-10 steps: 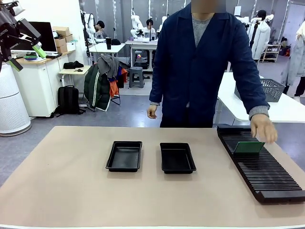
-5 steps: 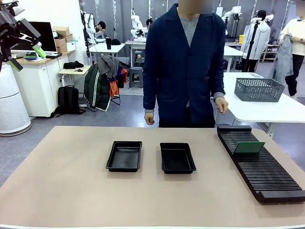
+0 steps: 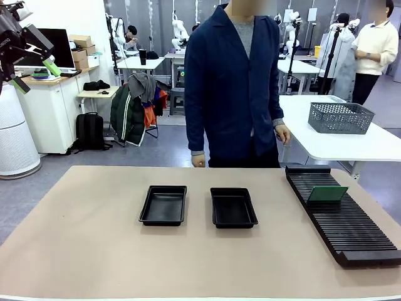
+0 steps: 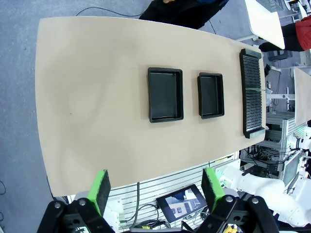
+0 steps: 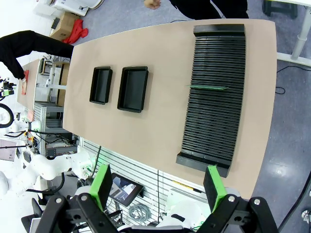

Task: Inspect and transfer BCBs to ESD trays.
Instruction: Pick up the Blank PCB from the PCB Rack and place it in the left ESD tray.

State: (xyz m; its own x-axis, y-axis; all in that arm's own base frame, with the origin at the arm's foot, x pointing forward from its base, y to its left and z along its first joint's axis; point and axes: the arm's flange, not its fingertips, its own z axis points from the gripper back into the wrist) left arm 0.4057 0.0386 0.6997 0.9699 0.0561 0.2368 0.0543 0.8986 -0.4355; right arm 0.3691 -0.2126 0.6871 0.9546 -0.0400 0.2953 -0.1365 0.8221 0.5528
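One BCB [image 3: 327, 194] is in play here, and it's parked in the rack [image 3: 351, 229] on the right side of the bench [image 3: 88, 251]. It stands on its long edge in a slot, roughly a third of the way down from the rack's far end. Its long axis runs across the rack, so left to right from the front, with the flat face toward the robot and the top edge tipped a bit to one side. From the right wrist cam the BCB [image 5: 206, 87] is just a thin line crossing the slots.

The left tray [image 3: 163, 205] and the right tray [image 3: 233, 207] sit side by side mid-bench, near each other but not touching. Both have their long axes running from the robot's side toward the person. The rack runs the same way and is well apart from the right tray.

The left jaws are wide open with nothing between the green pads [image 4: 100, 187], up high over the bench's left end. The right jaws are also spread wide, pads [image 5: 214, 187] holding nothing, high above the near right corner.

The person stands at the far edge with one hand [image 3: 284, 133] hanging by their side, not touching anything on the bench.
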